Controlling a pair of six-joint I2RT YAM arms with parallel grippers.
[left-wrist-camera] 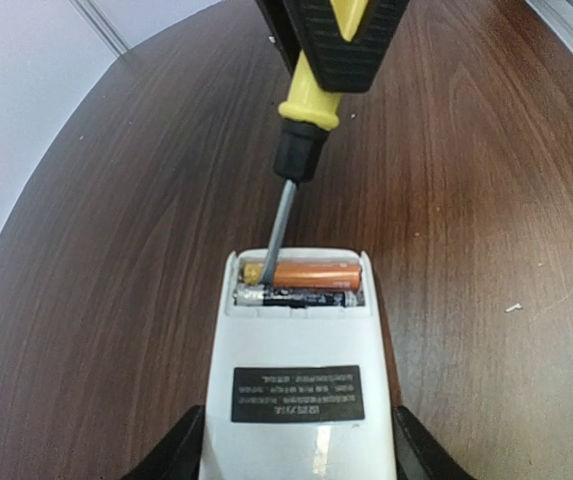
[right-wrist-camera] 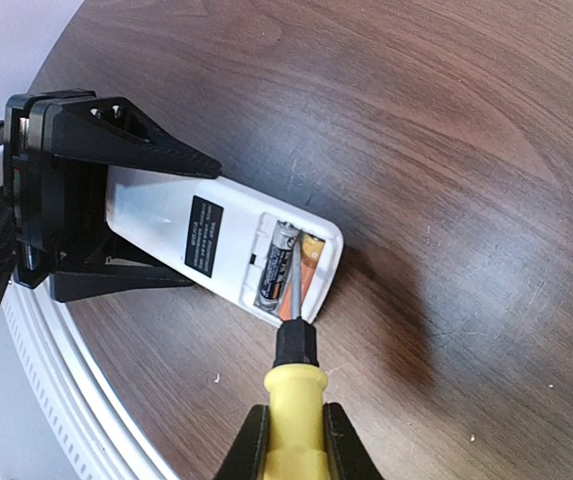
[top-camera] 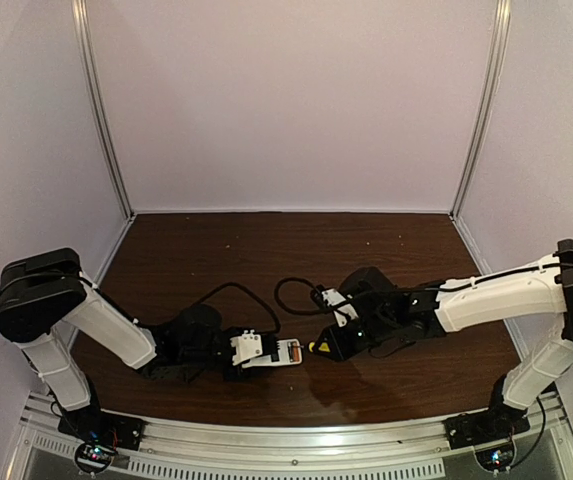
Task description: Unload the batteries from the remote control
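While the left claw (left-wrist-camera: 299, 428) pinched the remote (left-wrist-camera: 301, 350) by its sides, jaws about halfway apart, the right claw (right-wrist-camera: 294, 425) was clamped tight on the screwdriver (right-wrist-camera: 294, 350). Both batteries (left-wrist-camera: 306, 272) sat in the bay at the remote's far end, lying crosswise to it, nearer the right arm. Tip looked parked at one end of the orange cell, shaft running roughly along the remote, so levering up seemed the play.
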